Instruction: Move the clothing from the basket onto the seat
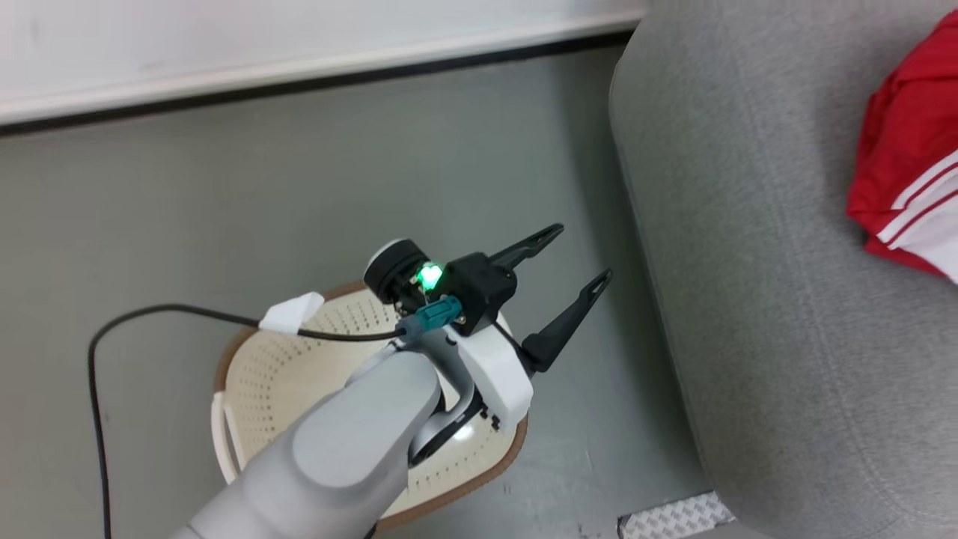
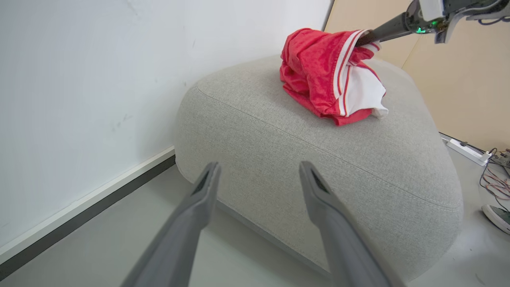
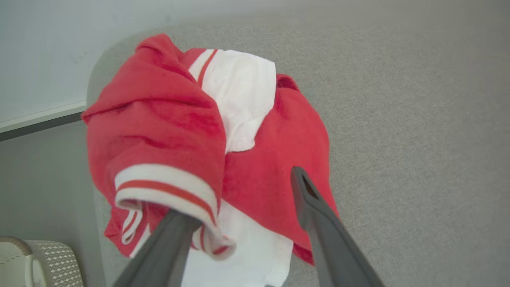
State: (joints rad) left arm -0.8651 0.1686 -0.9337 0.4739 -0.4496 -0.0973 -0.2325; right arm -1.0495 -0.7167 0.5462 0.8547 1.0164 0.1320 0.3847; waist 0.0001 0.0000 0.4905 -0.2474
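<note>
While one clothing heap (image 2: 314, 67) lies on the single seat (image 2: 318, 159) beside one basket (image 1: 284, 382), left gripper (image 1: 582, 253) and right gripper (image 3: 239, 195) both gape.

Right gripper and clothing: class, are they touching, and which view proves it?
Touching. In the right wrist view the striped hem of the clothing drapes over one finger of the open right gripper.
</note>
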